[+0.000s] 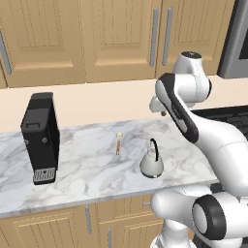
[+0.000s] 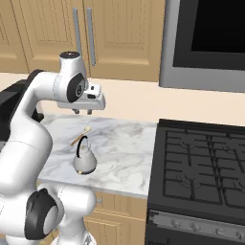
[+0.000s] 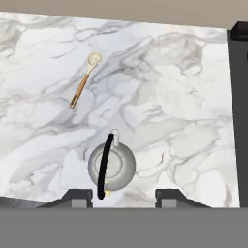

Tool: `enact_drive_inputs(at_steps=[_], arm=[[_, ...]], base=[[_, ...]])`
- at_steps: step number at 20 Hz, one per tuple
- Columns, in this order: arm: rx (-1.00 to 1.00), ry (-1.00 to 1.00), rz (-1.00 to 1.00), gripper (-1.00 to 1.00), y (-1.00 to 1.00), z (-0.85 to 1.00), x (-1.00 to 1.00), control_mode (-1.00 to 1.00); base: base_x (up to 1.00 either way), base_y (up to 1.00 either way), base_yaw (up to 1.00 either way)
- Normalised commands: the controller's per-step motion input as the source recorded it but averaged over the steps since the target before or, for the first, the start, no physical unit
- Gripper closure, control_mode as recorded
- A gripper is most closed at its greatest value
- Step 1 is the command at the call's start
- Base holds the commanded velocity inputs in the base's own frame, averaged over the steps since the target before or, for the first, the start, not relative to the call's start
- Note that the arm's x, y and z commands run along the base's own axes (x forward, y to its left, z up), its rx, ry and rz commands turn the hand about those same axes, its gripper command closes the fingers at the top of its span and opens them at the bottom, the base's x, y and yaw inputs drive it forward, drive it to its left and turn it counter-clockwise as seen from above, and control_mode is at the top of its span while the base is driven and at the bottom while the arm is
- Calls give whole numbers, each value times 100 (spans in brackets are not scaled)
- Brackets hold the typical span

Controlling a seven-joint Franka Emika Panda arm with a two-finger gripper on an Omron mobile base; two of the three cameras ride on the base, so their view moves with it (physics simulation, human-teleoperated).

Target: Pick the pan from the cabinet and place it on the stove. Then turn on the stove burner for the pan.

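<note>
The pan is hidden. The cabinet (image 1: 121, 34) (image 2: 119, 38) hangs on the wall above the counter, with both tan doors closed and their grey bar handles side by side. To the right stands the black stove (image 2: 206, 158) (image 1: 227, 114) (image 3: 237, 97), its grates bare. My gripper (image 2: 83, 112) (image 1: 159, 110) (image 3: 123, 196) hovers over the marble counter below the cabinet, pointing down. It is open, and nothing sits between its fingers.
A silver kettle (image 1: 151, 163) (image 2: 84, 161) (image 3: 112, 164) stands near the counter's front edge, almost under the gripper. A wooden spoon (image 1: 118, 143) (image 2: 80, 135) (image 3: 85, 80) lies behind it. A black coffee machine (image 1: 41, 138) stands at the left. A microwave (image 2: 206, 43) hangs above the stove.
</note>
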Motion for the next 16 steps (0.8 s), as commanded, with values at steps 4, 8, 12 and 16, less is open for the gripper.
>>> enact_drive_inputs(at_steps=[4,8,12,16], arm=[[0,-16,0,-100,3,7,-29,-100],[-6,-34,0,-100,0,11,-47,-100],[-9,-38,0,-100,0,31,-34,-100],[-2,-35,0,-100,-7,46,-21,-100]], base=[[0,0,0],[0,0,0],[0,0,0],[0,0,0]])
